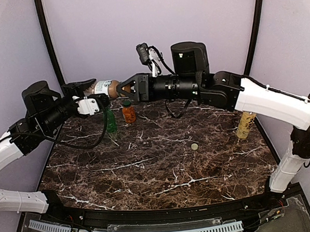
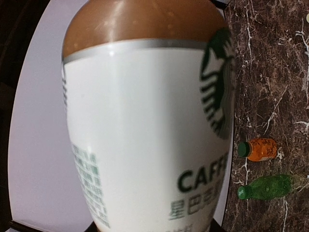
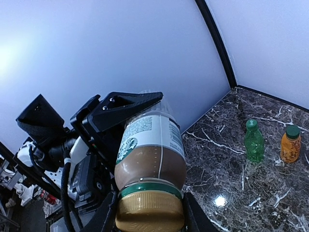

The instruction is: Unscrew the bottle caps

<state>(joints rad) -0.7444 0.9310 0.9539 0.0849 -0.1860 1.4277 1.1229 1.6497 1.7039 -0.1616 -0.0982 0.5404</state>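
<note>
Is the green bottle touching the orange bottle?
Apart. The right wrist view shows table between the green bottle and the orange bottle.

There are a white-labelled brown bottle (image 3: pixel 149 159), green bottle (image 3: pixel 254 142), orange bottle (image 3: pixel 290 147) and dark white-veined table (image 1: pixel 163 172).

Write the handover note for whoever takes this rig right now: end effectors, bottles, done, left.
Left end effector: shut on the coffee bottle, held sideways in the air at back left.
Right end effector: closed on its cap, which is not yet off.
Green bottle and orange bottle: upright on the table beneath, caps on.
Pale yellow bottle: upright at far right, top hidden by the right arm; a loose cap lies left of it, likely its own.
Done: probably that one. Left: this cap, then green and orange.
</note>
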